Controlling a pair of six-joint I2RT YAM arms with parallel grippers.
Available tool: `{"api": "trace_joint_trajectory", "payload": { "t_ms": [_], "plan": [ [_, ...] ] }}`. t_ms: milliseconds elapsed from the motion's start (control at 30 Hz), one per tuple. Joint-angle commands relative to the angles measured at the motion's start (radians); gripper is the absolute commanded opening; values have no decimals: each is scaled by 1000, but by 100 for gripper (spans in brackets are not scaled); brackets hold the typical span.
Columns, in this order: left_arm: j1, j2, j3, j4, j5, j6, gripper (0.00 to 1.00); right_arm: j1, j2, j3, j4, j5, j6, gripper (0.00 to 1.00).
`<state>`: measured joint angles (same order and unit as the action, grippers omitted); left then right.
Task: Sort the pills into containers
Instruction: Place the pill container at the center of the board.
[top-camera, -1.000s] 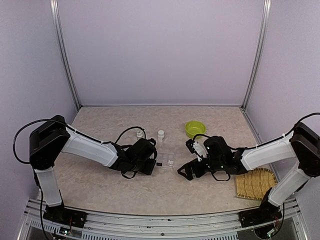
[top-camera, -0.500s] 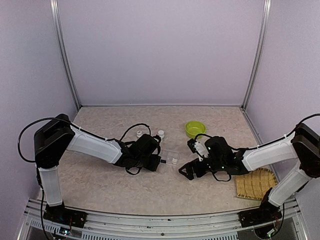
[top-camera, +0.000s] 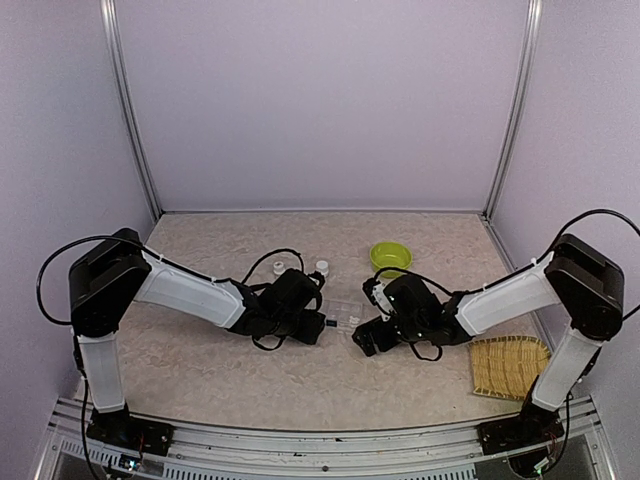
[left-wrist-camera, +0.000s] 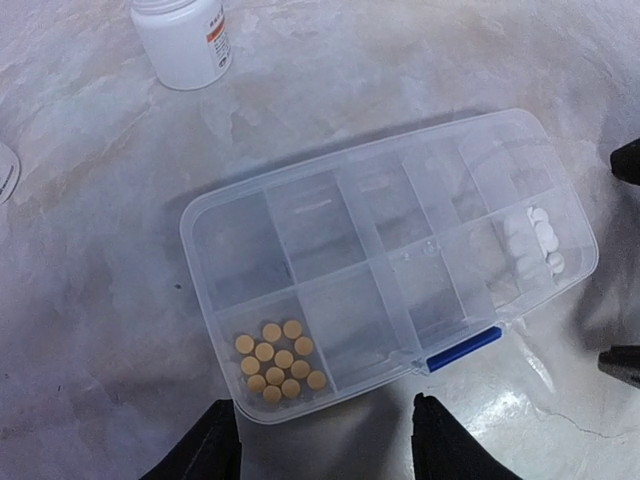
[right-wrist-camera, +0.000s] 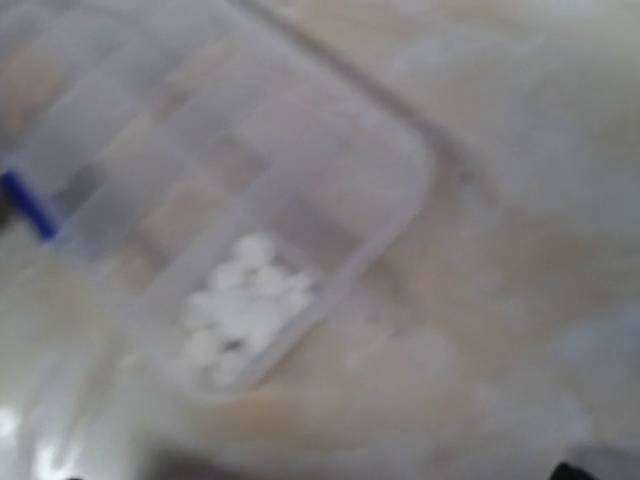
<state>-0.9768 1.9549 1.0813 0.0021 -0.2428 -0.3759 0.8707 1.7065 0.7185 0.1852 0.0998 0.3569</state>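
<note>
Got clear rectangular plastic pill box (left-wrist-camera: 380, 250) slanting up-right, just above spread left end effector (left-wrist-camera: 325, 425); spread right end effector (top-camera: 363, 338) too.

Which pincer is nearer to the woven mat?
Right. The right pincer is left of the woven mat; the left pincer is farther left, beyond the pill box.

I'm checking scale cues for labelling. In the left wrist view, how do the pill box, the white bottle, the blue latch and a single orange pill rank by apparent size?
Largest to smallest:
1. pill box
2. white bottle, though the frame's top edge crops it
3. blue latch
4. orange pill
</note>
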Motion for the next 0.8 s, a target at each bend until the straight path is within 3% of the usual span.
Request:
{"api": "trace_joint_trajectory", "payload": {
  "t_ms": [0,767],
  "plan": [
    [6,-29,-22,28,-1,-25,59,11,46,43,-68,134,9,100],
    [61,-27,-30,32,-16,-15,58,0,204,180,-56,229,-16,100]
  ]
}}
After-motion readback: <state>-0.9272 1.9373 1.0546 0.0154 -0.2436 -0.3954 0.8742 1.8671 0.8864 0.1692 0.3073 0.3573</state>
